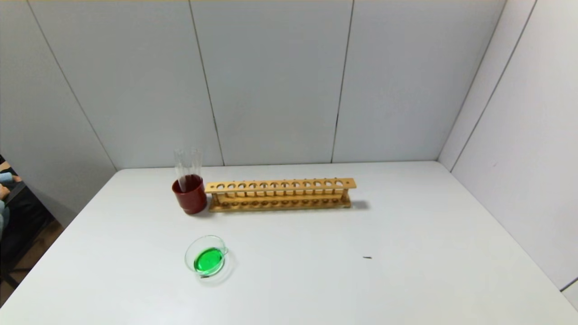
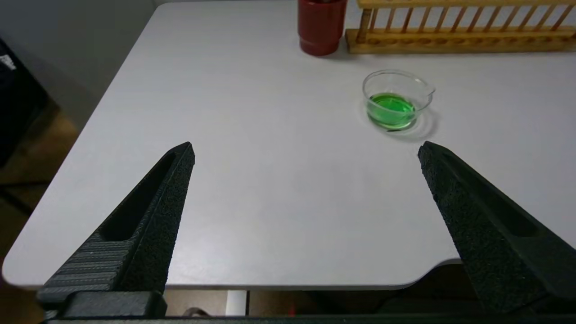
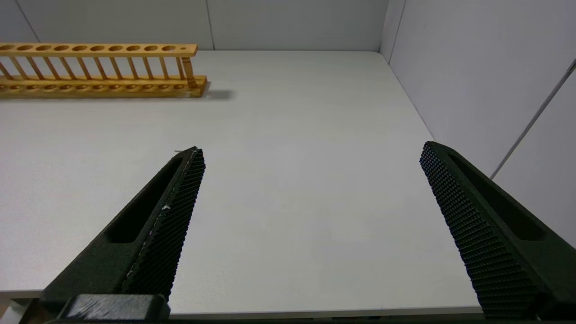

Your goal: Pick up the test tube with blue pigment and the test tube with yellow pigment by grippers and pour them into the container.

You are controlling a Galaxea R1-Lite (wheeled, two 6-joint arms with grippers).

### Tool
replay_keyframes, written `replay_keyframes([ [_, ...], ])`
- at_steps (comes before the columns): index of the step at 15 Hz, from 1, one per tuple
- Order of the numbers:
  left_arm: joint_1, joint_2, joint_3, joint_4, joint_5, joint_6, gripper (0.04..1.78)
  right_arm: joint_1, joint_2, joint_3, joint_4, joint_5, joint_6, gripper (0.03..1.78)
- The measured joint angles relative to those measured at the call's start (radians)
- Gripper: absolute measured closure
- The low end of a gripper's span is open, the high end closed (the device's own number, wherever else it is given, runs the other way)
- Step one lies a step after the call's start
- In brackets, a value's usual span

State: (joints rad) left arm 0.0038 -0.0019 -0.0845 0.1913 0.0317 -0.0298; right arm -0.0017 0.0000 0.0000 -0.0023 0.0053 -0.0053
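The container (image 1: 206, 255) is a small clear glass dish holding green liquid, at the front left of the table; it also shows in the left wrist view (image 2: 395, 100). Two colourless clear tubes (image 1: 188, 167) stand in the dark red cup (image 1: 190, 194). No tube with blue or yellow liquid is in view. My left gripper (image 2: 306, 150) is open and empty above the table's front left edge, short of the container. My right gripper (image 3: 310, 150) is open and empty above the front right of the table. Neither gripper shows in the head view.
A wooden test tube rack (image 1: 280, 194) with empty holes stands right of the red cup; it also shows in the right wrist view (image 3: 99, 69). A small dark speck (image 1: 367, 257) lies on the table. Grey walls close off the back and right.
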Motion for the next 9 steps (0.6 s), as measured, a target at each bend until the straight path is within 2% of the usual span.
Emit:
replay_keyframes([
  [5,0.000,0.000,-0.025,0.086,-0.007,0.063,0.07,0.000,0.000,0.000,0.000,-0.001,0.002,0.06],
  [9,0.000,0.000,-0.034,0.104,-0.035,0.066,0.07,0.000,0.000,0.000,0.000,-0.001,0.003,0.06],
])
